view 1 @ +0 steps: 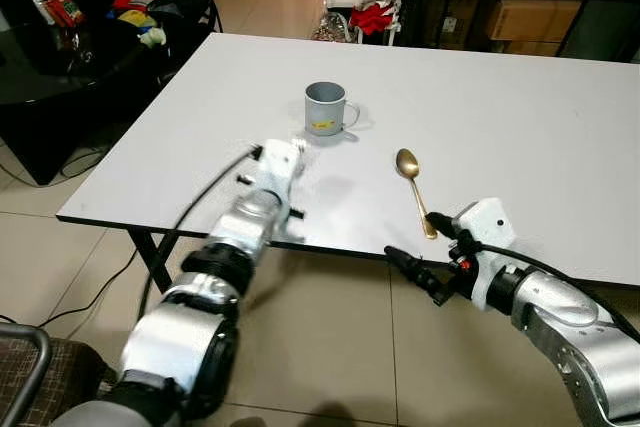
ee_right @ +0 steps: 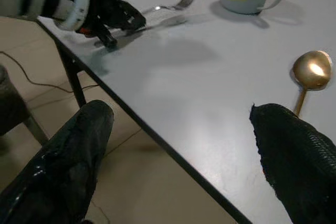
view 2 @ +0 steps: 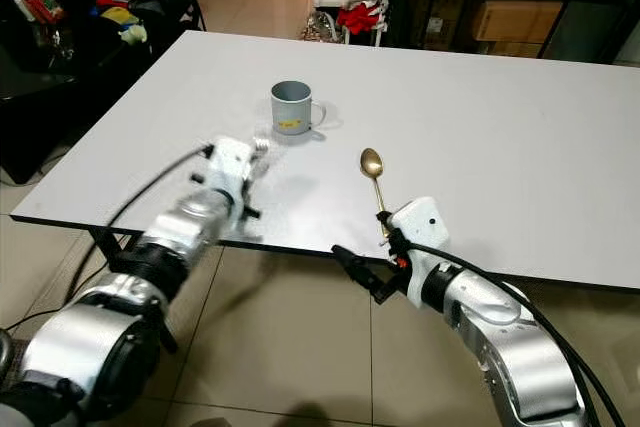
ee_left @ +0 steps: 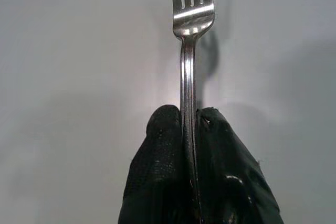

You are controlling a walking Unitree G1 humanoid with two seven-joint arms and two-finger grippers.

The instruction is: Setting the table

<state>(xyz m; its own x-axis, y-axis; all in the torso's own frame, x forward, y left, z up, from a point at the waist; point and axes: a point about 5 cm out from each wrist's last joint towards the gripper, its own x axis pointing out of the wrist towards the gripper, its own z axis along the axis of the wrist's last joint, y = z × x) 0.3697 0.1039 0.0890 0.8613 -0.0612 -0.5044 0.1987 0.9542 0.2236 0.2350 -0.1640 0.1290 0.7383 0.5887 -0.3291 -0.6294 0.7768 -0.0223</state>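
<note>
The left gripper (ee_left: 189,129) pinches the fork (ee_left: 191,19) just above the table (view 1: 520,117), near the mug (view 1: 325,107). The right gripper (ee_right: 178,145), fingers wide apart, waits by the spoon (view 1: 412,182). Lay the fork flat, then let go slowly

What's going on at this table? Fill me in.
The robot is setting a white table. Its left gripper is shut on a silver fork, held just above the tabletop near a grey mug. A gold spoon already lies to the mug's right. The right gripper is open at the table's near edge, beside the spoon's handle.
</note>
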